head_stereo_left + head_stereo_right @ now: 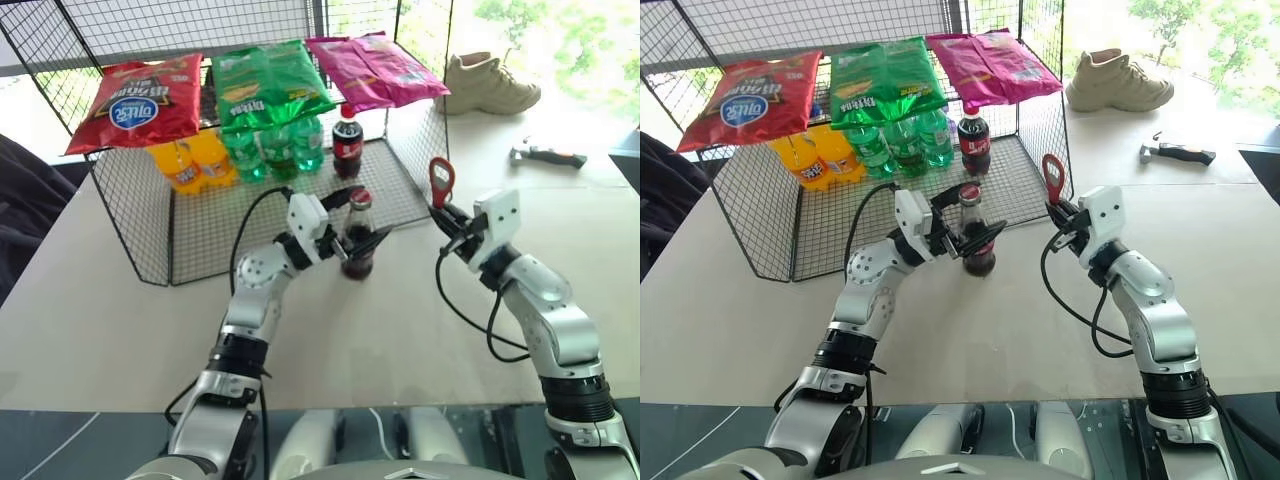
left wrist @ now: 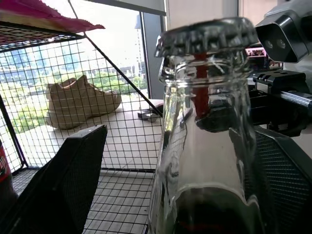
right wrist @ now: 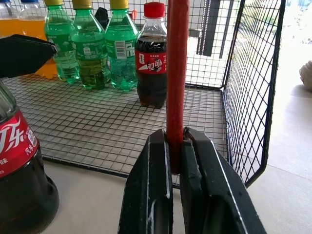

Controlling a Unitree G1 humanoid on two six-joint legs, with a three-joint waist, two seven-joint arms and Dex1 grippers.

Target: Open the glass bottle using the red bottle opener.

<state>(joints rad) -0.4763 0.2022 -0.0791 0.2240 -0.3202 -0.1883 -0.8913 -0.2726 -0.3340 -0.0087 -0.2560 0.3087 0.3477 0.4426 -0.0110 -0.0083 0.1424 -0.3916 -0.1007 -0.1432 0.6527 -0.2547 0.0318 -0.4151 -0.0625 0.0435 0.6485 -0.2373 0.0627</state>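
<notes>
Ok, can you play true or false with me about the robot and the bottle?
1. The right gripper holds the red bottle opener upright. True.
2. The glass bottle has lost its cap. False: the metal cap is on.
3. The left gripper has its fingers on either side of the glass bottle. True.
4. The glass bottle stands inside the wire rack. False: it stands on the table in front.

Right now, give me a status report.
Left hand around glass bottle, cap on. Right hand shut on red bottle opener, apart from bottle. Nothing between.
</notes>
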